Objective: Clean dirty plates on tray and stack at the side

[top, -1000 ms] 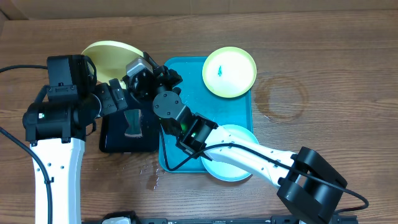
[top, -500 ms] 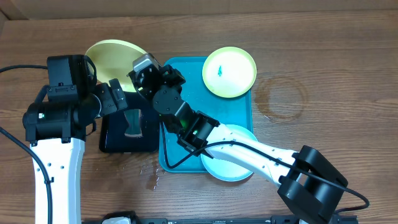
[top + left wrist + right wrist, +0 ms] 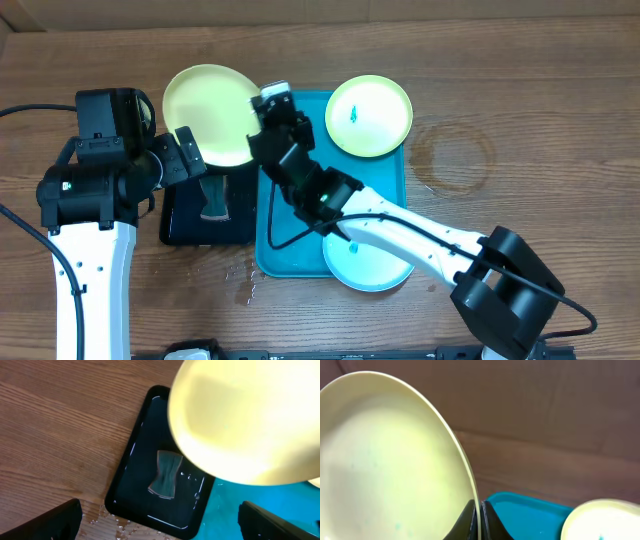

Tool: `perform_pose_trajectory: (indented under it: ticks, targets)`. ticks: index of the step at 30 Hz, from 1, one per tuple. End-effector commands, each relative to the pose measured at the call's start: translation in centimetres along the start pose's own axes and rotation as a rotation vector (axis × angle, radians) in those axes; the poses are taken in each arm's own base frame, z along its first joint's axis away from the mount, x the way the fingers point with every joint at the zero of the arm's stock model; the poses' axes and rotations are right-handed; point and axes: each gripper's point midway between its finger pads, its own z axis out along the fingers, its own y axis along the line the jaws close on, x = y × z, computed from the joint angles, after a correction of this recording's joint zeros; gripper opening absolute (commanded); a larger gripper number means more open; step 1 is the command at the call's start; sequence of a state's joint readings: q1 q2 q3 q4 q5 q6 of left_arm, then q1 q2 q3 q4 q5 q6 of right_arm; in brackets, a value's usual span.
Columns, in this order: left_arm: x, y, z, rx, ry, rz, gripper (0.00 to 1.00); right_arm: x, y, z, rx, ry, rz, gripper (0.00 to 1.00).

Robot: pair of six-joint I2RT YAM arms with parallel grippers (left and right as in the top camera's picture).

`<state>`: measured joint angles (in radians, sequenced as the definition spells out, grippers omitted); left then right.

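Right end effector point(image 3: 480, 521) clamps the green plate point(image 3: 395, 460) edgewise; left end effector point(image 3: 160, 522) gapes empty.

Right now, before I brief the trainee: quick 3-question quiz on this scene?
1. What does the right tool grip? A. a green plate by its rim; B. a cup; C. nothing.
2. True or false: the left tool is open and empty.
3. Fill in: ____ plates rest on the blue tray.

Key: 1 A. 2 true. 3 two: the smudged green plate and the blue plate.
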<state>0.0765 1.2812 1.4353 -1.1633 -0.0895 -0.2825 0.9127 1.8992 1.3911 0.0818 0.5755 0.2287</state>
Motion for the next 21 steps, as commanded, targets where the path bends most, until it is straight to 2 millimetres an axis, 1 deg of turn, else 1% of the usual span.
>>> perform_pose_trajectory:
  ticks: [1,4,7,13,19,21]
  targets:
    - [-0.7,-0.1,-0.6,0.008,-0.022,-0.016,1.0,-4.2,-0.2,-1.1,-0.039,-0.07,0.193,0.04]
    - [-0.7,-0.1,-0.6,0.008,-0.022,-0.016,1.0,-5.5,0.0,-1.9,-0.06,-0.093,0.204,0.04]
    - [-0.7,-0.1,-0.6,0.008,-0.022,-0.016,1.0,-6.8,0.0,-2.6,-0.069,-0.124,0.139,0.04]
    - [-0.7,-0.1,-0.6,0.008,-0.022,-0.016,1.0,-8.6,1.1,-3.8,-0.086,-0.191,-0.062,0.04]
    - [-0.7,-0.1,-0.6,0.008,-0.022,-0.016,1.0,-9.4,2.8,-4.8,-0.09,-0.25,-0.328,0.04]
    - [-0.7,-0.1,-0.6,0.008,-0.022,-0.016,1.0,-9.6,3.0,-4.9,-0.088,-0.263,-0.375,0.04]
